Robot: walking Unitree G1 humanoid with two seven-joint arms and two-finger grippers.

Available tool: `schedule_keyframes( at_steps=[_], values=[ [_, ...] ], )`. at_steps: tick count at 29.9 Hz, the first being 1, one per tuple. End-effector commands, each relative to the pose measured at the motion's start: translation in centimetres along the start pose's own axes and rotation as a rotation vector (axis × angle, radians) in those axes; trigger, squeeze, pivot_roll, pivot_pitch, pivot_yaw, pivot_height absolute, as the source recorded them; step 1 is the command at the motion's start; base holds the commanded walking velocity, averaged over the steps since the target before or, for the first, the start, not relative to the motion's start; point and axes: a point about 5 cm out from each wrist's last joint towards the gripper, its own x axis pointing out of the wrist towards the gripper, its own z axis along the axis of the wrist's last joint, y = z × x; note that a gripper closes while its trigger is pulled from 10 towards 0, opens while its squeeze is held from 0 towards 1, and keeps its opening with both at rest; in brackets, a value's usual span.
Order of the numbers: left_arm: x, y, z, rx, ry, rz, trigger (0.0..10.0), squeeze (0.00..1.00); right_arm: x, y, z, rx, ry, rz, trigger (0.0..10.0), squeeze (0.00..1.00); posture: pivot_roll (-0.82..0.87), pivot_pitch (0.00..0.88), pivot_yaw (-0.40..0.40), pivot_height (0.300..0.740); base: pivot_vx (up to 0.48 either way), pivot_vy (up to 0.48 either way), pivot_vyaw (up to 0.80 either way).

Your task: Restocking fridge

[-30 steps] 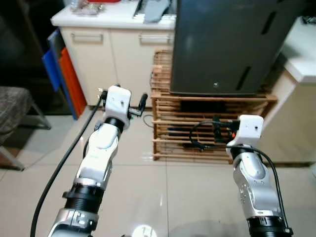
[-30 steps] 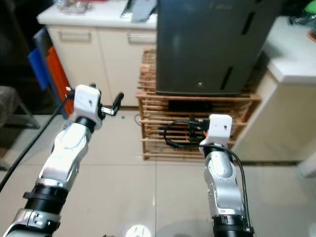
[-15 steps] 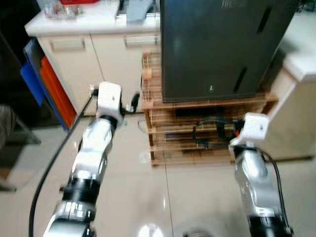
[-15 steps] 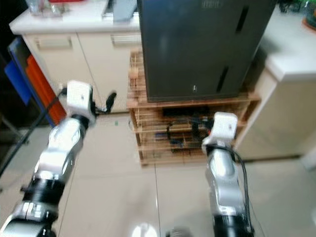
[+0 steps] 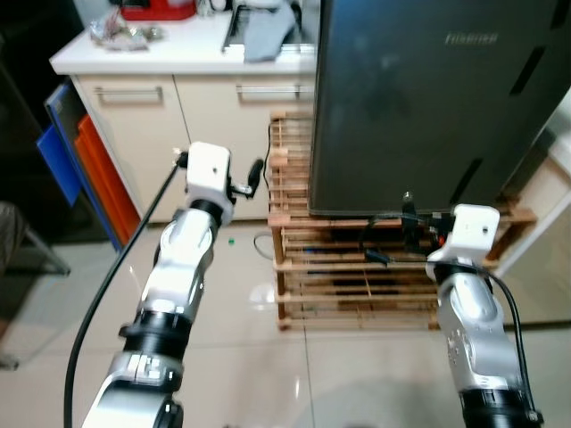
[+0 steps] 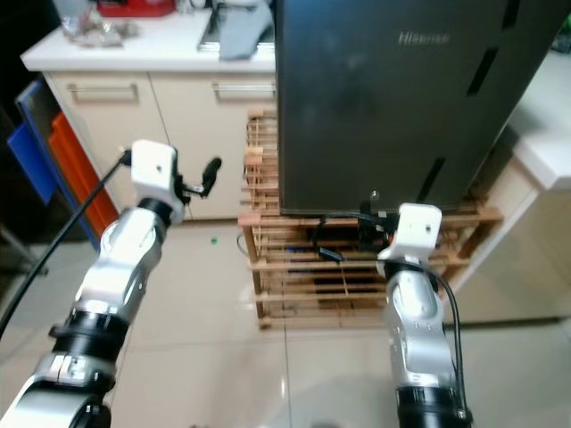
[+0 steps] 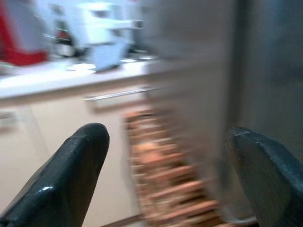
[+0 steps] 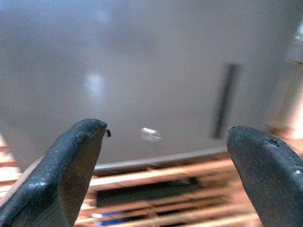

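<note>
I had both arms raised in front of the fridge (image 5: 428, 107), a dark grey box with its door closed, standing on a slatted wooden rack (image 5: 357, 285) on the tiled floor (image 5: 268, 357). The left claw (image 5: 257, 171) hung near the rack's left end, level with the cabinet front, its fingers (image 7: 61, 175) spread wide with nothing between them. The right claw (image 5: 409, 234) pointed at the lower edge of the fridge door, just above the rack's top slats, also spread wide and empty. To the left of the fridge ran a white counter (image 5: 169, 58) over cream cabinets (image 5: 161, 134), with a red object (image 5: 159, 9) near its back edge and a grey cloth (image 5: 266, 37) near its front edge. Blue and orange boards (image 5: 85, 178) leaned against the cabinet's left end.
</note>
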Motion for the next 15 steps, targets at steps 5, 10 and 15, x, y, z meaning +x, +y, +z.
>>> schedule_keyframes(
  at_steps=[5,10,15],
  values=[
    [0.35,-0.15,-0.04,0.023,0.009,-0.007,10.0,0.00,0.12,-0.12,-0.07,0.006,0.001,0.001,10.0,0.00,-0.19,0.000,0.015,0.740,0.000,0.480,-0.79],
    [0.40,-0.17,0.10,0.021,0.005,-0.009,10.0,0.00,0.19,-0.28,-0.05,0.013,0.002,-0.007,10.0,0.00,-0.19,0.000,0.019,0.740,0.000,0.480,-0.77],
    [0.59,-0.28,0.14,0.009,0.004,-0.010,10.0,0.00,0.18,-0.27,-0.04,0.018,0.000,-0.009,10.0,0.00,-0.20,0.000,0.018,0.740,0.000,0.480,-0.76]
  ],
)
